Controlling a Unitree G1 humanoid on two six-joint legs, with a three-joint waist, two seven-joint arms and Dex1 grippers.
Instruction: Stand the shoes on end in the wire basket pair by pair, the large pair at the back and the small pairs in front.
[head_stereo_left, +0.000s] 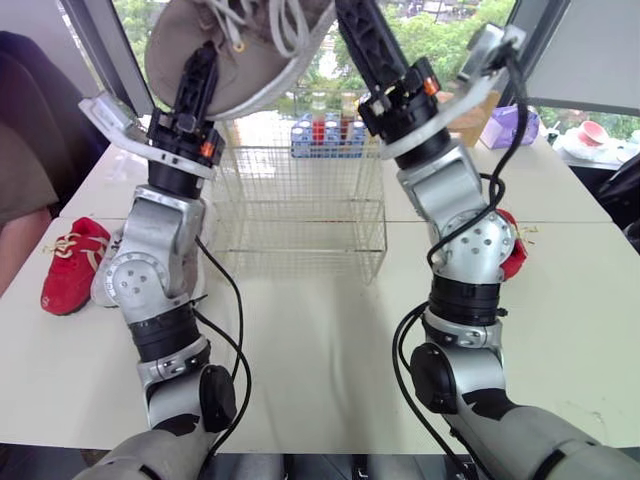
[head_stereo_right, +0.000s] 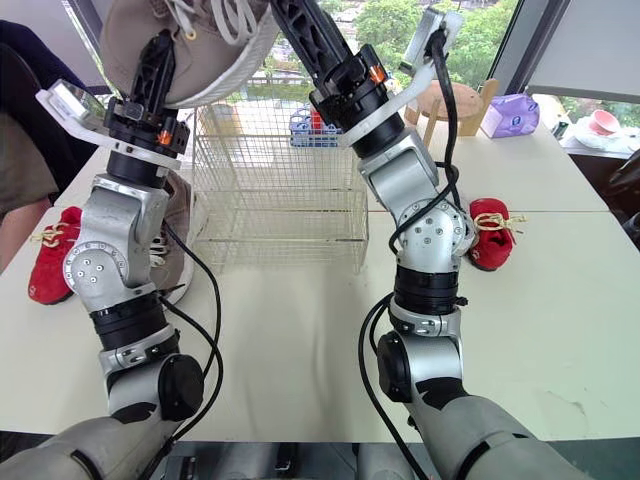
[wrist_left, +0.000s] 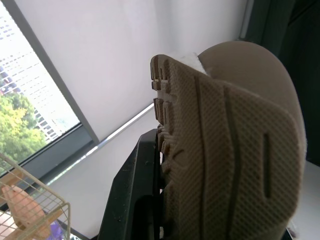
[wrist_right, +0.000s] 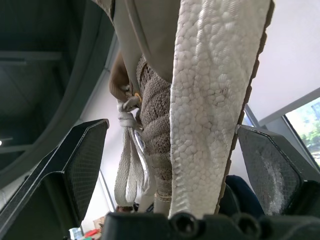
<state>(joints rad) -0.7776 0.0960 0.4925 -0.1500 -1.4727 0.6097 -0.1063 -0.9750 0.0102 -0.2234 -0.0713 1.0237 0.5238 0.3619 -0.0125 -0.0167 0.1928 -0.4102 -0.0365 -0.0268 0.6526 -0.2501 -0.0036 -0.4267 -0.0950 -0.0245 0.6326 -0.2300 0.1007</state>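
The basket (head_stereo_left: 300, 210) stands empty. The shoe (head_stereo_left: 240, 50) is held high above it, clamped at the sole by the left gripper (head_stereo_left: 200, 72). The right gripper (wrist_right: 172, 130) is spread wide around it. The first placing seems in hand: the shoe must be lowered on end into the back.

We take this for an office or lab room high up in a building. Pale worktops (head_stereo_left: 320, 340) sit pushed edge to edge under the basket (head_stereo_left: 300, 210). Behind the basket, tall windows (head_stereo_right: 480, 40) show treetops and towers (wrist_left: 20, 75). A bottle rack (head_stereo_left: 325, 135) stands just behind it, a purple box (head_stereo_left: 508, 127) and stool (head_stereo_right: 455, 105) to its right, and a seated person (head_stereo_left: 20, 170) to its left.
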